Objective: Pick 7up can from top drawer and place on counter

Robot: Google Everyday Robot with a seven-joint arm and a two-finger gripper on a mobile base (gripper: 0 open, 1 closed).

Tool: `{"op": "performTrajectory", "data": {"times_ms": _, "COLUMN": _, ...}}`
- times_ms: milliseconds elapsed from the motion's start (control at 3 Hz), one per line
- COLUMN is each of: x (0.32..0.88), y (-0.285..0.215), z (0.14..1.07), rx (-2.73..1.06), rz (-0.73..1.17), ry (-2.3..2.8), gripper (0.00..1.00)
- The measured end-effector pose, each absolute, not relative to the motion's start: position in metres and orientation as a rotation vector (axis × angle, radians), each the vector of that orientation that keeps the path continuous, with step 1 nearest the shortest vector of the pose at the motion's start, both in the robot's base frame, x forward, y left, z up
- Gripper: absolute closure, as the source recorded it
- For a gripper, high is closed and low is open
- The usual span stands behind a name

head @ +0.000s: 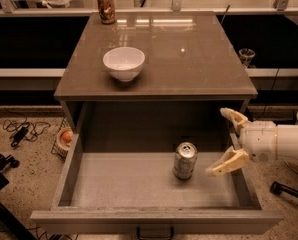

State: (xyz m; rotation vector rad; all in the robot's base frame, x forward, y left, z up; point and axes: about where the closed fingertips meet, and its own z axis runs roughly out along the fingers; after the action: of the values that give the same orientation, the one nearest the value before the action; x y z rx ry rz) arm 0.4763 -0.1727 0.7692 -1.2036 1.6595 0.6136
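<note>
7up can point(185, 160) stands upright on the floor of the top drawer point(124, 186), right of centre. Gripper point(219, 143) is released, jaws spread wide, just beside the can at its 3 o'clock, not touching. Judgement: slide in level toward 9 o'clock, straddle the can mid-height, clench, then lift clear to the counter point(199, 64) at 12 o'clock.

The 7up can point(185, 160) is silvery-green, the top drawer point(129, 184) grey-brown with a pale grey floor. The gripper point(216, 142), over the drawer's right side, has cream fingers on a white body. The glossy brown-grey counter point(189, 69) bears a white bowl point(123, 63) and a brown-orange can point(106, 7)
</note>
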Motion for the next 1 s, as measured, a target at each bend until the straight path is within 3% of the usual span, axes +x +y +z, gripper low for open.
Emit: {"op": "performTrajectory", "data": {"times_ms": 1000, "x": 0.492, "y": -0.13, "z": 0.704, "rx": -1.226, "rz": 0.729, "ry": 1.647, "gripper": 0.0}}
